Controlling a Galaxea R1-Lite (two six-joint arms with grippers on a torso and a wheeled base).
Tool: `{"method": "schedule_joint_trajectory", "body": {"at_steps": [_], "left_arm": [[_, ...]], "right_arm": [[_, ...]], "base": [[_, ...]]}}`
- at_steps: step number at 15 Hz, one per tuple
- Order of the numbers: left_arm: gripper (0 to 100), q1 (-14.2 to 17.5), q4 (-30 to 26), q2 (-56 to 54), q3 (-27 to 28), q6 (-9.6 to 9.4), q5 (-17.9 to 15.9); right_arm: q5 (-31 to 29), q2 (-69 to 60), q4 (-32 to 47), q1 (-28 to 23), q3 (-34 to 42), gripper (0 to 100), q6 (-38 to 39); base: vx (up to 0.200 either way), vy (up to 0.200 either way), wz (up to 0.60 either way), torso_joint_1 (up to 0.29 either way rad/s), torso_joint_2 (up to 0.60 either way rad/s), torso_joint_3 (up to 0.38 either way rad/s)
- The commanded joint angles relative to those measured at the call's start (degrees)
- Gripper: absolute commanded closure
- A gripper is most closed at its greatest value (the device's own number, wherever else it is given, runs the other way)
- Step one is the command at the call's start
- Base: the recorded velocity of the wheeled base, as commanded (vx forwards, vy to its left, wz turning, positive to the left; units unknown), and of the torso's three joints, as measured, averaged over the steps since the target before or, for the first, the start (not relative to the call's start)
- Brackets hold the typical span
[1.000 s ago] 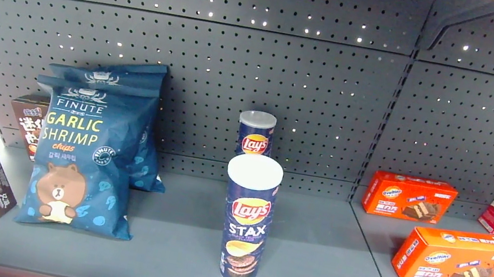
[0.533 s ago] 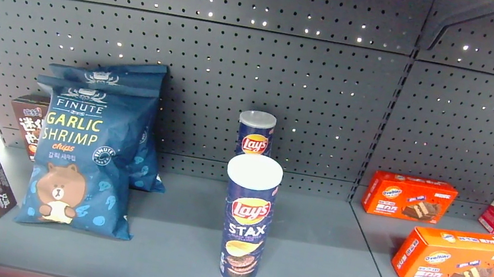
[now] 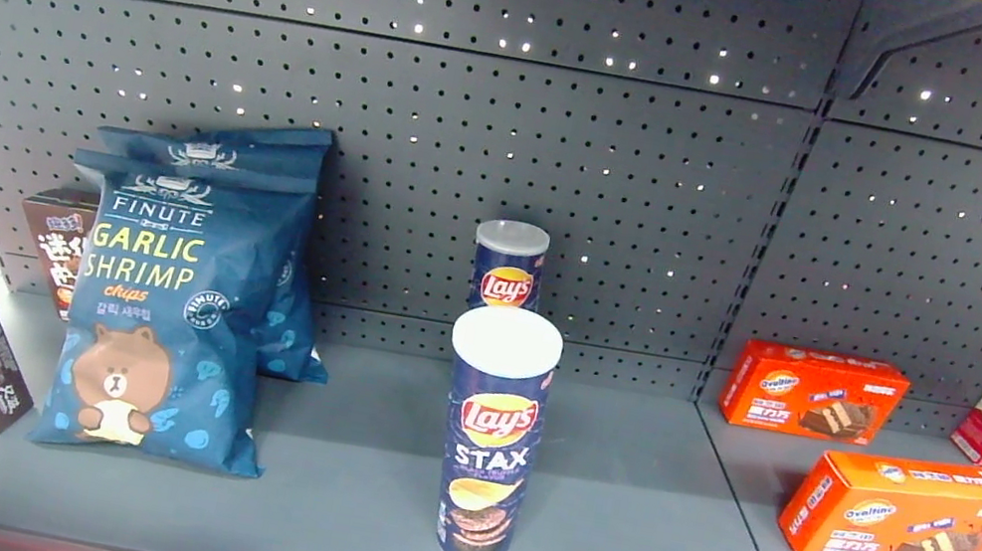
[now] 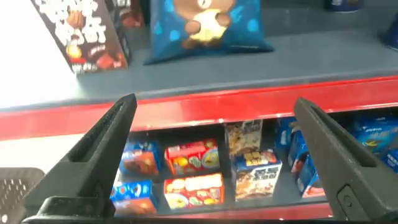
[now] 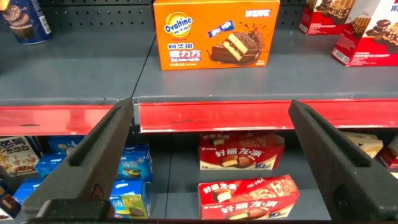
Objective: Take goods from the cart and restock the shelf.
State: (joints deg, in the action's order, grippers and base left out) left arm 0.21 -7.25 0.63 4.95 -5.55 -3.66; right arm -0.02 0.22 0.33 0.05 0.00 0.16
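Nothing moved; 2 cans [image 3: 490, 437], 2 bags [image 3: 165, 319], 2 orange bxs [image 3: 904, 512]

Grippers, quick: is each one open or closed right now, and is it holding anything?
Left gripper: open, holding nothing.
Right gripper: open, holding nothing.

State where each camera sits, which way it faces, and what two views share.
Head view: on the head, looking forward and down at the shelf.
Left wrist view: left wrist, facing the shelf's red front edge; open left gripper frames it.
Right wrist view: right wrist, facing that edge; open right gripper frames it.
Shared: head and left wrist show the blue chip bag; head and right wrist the front orange box.
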Motion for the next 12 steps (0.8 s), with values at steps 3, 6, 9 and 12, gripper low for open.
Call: {"method": "schedule_joint_trajectory", "body": {"at_steps": [3, 6, 9, 12], "left_arm": [[0, 0.1, 6.0, -0.5, -4.7, -3.68, -6.2], [0, 0.1, 6.7, -0.5, -4.9, 0.01, -4.1], [0, 0.1, 6.9, -0.4, -4.9, 4.4, 0.1], [0, 0.1, 6.9, -0.5, -4.9, 4.4, 0.5]], "right_arm": [[-0.1, 0.1, 0.0, 0.0, 0.0, 0, 0.0], [-0.1, 0.1, 0.0, 0.0, 0.0, 0, 0.0], [0.0, 0.1, 0.0, 0.0, 0.0, 0, -0.1], [0.1, 0.2, 0.1, 0.0, 0.0, 0, -0.1]], "base": [[0.0, 0.0, 0.0, 0.0, 0.0, 0.0], [0.0, 0.0, 0.0, 0.0, 0.0, 0.0], [0.0, 0.0, 0.0, 0.0, 0.0, 0.0], [0.0, 0.0, 0.0, 0.0, 0.0, 0.0]]}}
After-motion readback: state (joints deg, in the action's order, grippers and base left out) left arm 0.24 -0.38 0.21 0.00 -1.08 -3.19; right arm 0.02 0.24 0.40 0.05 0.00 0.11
